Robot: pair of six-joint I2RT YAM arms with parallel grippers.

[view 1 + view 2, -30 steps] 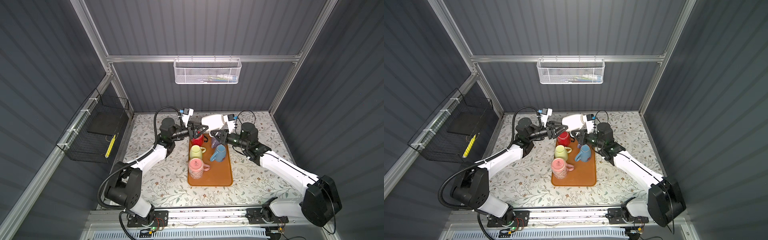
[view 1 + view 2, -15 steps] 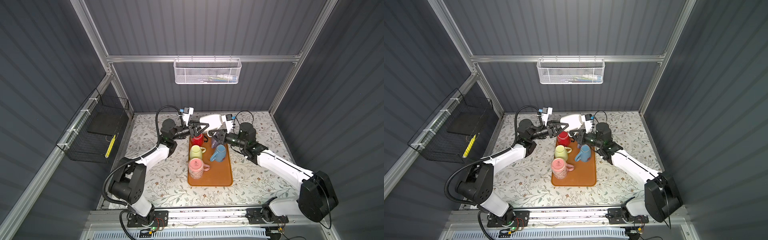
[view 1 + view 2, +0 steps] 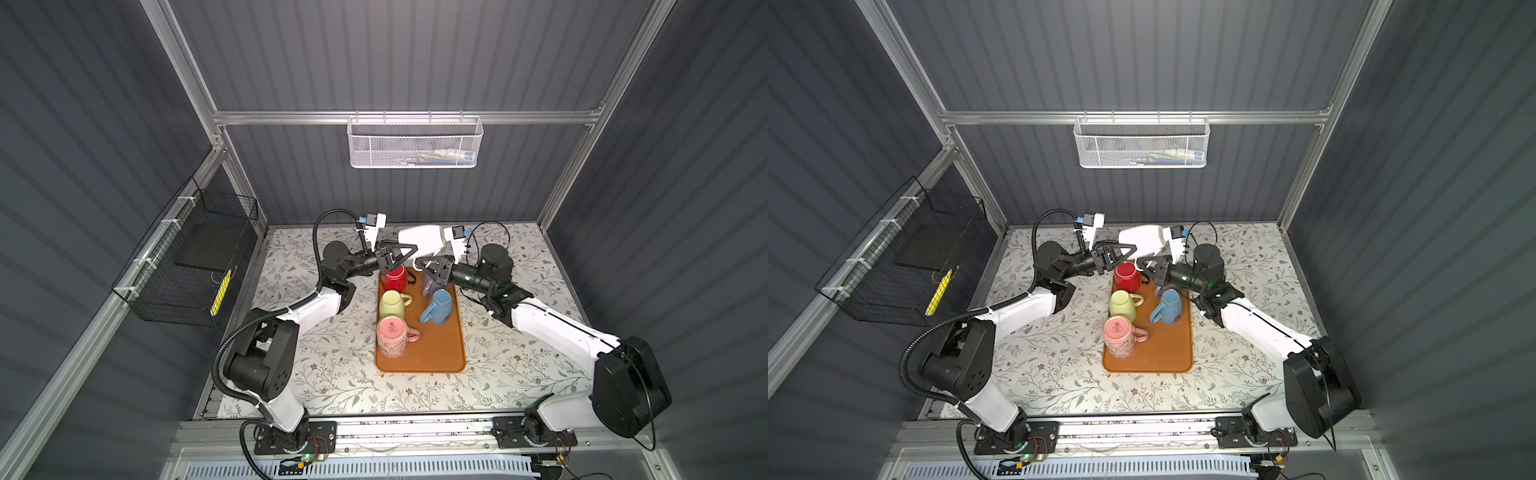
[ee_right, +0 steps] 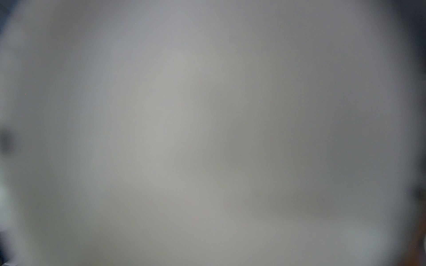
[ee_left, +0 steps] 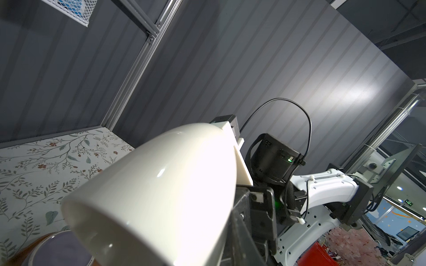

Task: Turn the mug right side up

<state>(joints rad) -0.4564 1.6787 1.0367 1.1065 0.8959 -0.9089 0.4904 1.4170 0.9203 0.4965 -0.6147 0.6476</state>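
On the left, the left gripper [image 3: 404, 257] reaches in over the far end of the orange tray [image 3: 440, 353], just above the red mug [image 3: 394, 279]. Its tips sit right at the left end of the white mug [image 3: 419, 240]. The jaws look narrow, but whether they pinch the rim or only stand beside it cannot be told from these views.

Into the middle, and there is the mug itself. It is off the tray and in the air, hanging between the two claws above the tray's far edge. It lies on its side, long axis roughly level, running across from one arm toward the other. The left wrist view is filled by the white mug [image 5: 161, 184], its wide mouth toward that camera and its narrower base toward the right arm. So the opening faces left, not yet up.

Over to the right, the right gripper [image 3: 427, 267] is clamped tight. With the mug aloft and its base end against this claw, it looks to be the one carrying the load, probably by the handle, which shows as a white loop at its fingers. Its own wrist view is only a pale blur, likely the mug's wall close on the lens.

It has the look of a handover, held sideways so the mug can be re-gripped and rolled mouth-up.
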